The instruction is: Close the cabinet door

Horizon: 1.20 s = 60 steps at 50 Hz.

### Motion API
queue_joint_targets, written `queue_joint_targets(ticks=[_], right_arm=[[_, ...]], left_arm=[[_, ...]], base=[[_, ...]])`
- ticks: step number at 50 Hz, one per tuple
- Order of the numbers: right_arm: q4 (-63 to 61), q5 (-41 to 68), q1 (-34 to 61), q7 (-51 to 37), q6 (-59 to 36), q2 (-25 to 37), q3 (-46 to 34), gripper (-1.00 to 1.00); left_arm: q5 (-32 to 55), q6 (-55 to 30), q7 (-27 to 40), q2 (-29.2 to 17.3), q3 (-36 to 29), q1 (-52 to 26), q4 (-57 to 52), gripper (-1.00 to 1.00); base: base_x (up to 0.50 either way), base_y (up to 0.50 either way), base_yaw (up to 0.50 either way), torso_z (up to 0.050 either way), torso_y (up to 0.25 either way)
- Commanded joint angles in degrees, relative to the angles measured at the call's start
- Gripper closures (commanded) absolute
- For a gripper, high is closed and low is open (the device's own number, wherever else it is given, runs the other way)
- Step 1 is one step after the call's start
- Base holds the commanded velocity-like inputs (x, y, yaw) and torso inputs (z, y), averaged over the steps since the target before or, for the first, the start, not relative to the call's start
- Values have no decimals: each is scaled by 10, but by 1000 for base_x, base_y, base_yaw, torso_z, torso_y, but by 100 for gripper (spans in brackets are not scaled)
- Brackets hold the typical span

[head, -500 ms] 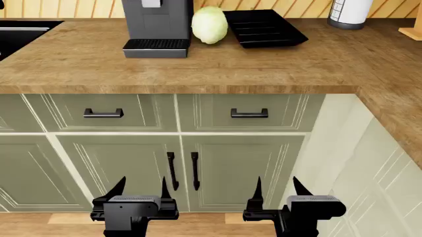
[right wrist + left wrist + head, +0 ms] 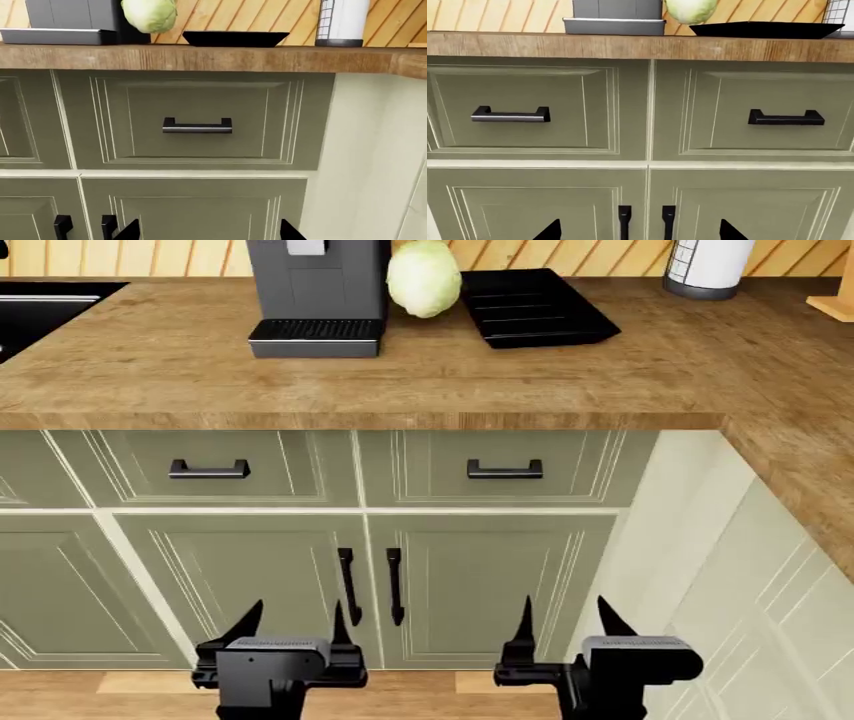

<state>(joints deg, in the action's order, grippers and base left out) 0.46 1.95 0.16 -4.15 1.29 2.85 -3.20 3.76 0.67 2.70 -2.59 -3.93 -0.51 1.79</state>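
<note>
Both end effectors (image 2: 295,625) before cabinet doors (image 2: 487,585).

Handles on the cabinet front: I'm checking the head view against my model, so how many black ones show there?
4. Two horizontal drawer handles, left and right, and two vertical door handles below, left and right, side by side. More may lie outside the frame.

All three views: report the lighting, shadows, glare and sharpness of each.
Head view: even, flat light, only a soft shadow under the countertop edge, no glare, sharp throughout. Left wrist view: equally sharp, drawer handles crisp, the claw tips plain black silhouettes. Right wrist view: no blur or glare, the white bottle bright but not blown out.
</note>
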Motion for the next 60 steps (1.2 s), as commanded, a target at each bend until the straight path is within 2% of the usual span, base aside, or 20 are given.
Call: queue_joint_targets(ticks=[1,18,50,60], right_arm=[[2,-1,2,-27,9,10,-9,-100],[2,-21,2,-61,26,21,-27,-100],[-2,-9,6,-87,18,39,-50,-100],[-66,-16,14,-109,-6,50,-42,-100]], left_arm=[[9,17,23,-10,-8,-6,10,-100],[9,48,53,-21,-13,-5,-4,-100],[40,42,63,-43,-34,-9,-9,-100],[37,29,82,-62,-23,-16,-81,-100]], base=[[0,0,0,0,0],[0,0,0,2,0],[0,0,0,50,18],[0,0,0,50,19]])
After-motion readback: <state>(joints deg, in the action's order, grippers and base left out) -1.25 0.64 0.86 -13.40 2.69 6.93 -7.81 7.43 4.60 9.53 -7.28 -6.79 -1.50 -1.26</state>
